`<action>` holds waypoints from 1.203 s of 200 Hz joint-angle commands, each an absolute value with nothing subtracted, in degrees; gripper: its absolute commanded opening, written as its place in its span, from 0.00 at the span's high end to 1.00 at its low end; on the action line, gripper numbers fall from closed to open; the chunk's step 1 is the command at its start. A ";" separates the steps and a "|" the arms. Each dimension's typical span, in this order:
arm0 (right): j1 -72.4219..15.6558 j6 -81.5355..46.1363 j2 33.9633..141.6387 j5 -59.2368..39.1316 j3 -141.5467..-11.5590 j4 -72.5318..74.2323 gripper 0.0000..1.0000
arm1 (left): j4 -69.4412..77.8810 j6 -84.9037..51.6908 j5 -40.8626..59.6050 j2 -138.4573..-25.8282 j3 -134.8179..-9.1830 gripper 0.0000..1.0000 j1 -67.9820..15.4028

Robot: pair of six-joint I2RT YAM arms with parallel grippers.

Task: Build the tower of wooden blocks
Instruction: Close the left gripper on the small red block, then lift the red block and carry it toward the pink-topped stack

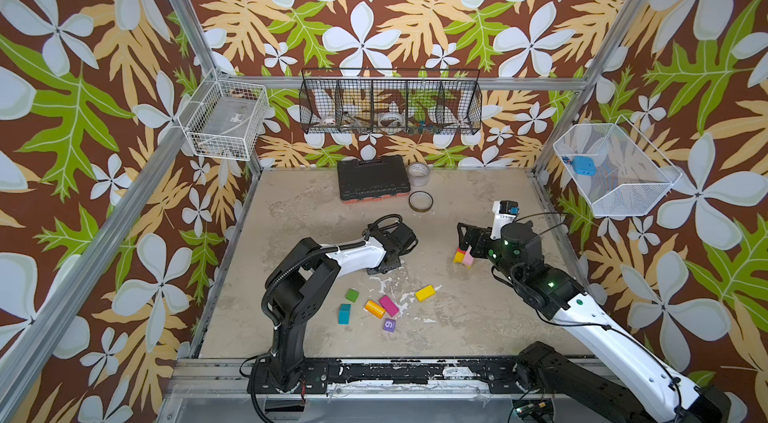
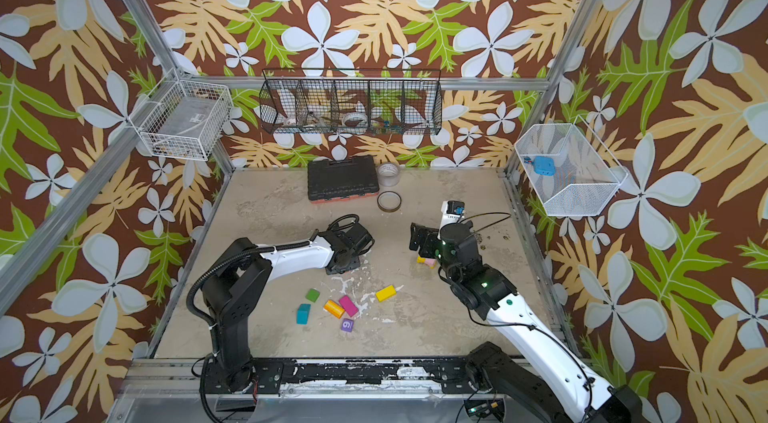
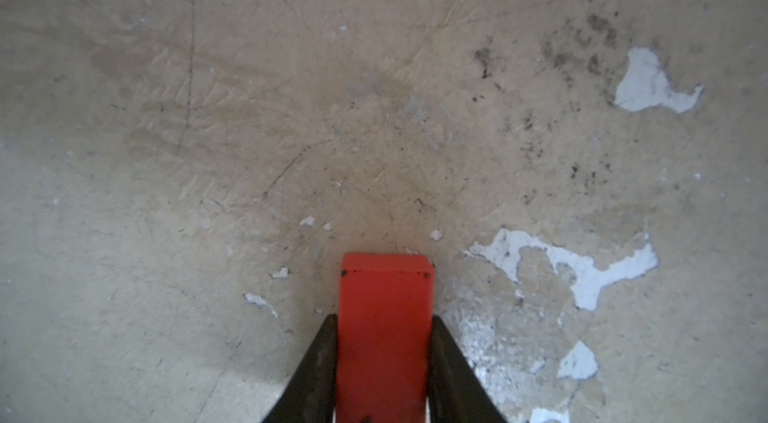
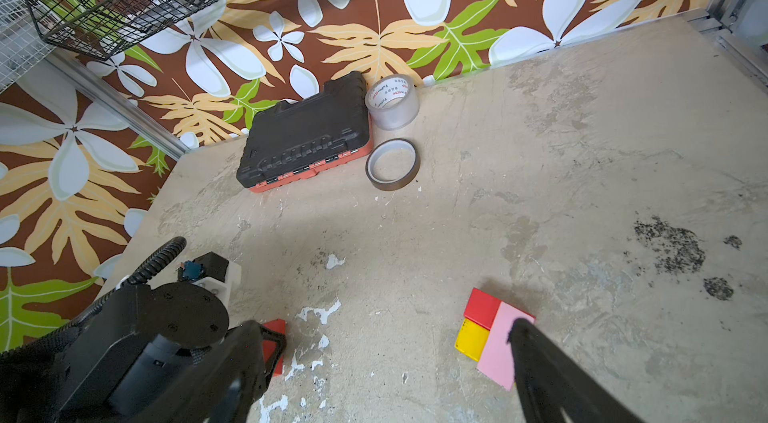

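Left end effector [image 3: 384,317] pinches a red block [image 3: 384,350], right end effector [image 4: 386,327] spread near the low tower [image 1: 463,256], six blocks [image 1: 388,305] unstacked.

Top views overhead, share whole table [image 1: 478,308]; wrist views close, low

On the table [image 1: 478,200], the case [image 1: 371,177] lies at 12 o'clock by the back wall, with two tape rolls [image 1: 418,174] just right of it, one before the other. The tower [image 1: 463,255] stands at 3 o'clock. Loose blocks [image 1: 388,305] lie scattered at 6 o'clock, the digit cube [image 1: 389,325] frontmost. At the centre a lone block [image 3: 384,296] sits between the left gripper's [image 3: 384,319] fingers.
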State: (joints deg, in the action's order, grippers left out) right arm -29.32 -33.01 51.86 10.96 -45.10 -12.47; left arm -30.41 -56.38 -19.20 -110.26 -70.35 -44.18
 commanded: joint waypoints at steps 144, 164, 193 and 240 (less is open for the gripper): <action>-29.36 -34.10 48.25 14.10 -44.13 -12.39 0.06 | -6.07 -38.61 -17.17 -82.50 -54.48 0.83 -44.16; -29.36 -34.49 48.97 15.22 -44.24 -13.12 0.04 | -3.87 -35.09 -18.05 -81.25 -54.30 0.84 -44.20; -29.40 -34.96 51.15 15.25 -45.61 -14.89 0.05 | 0.20 -32.00 -16.63 -80.71 -53.30 0.85 -44.21; -29.16 -34.37 49.45 11.49 -44.47 -18.20 0.07 | 8.48 -37.14 -6.02 -85.64 -54.35 0.86 -44.21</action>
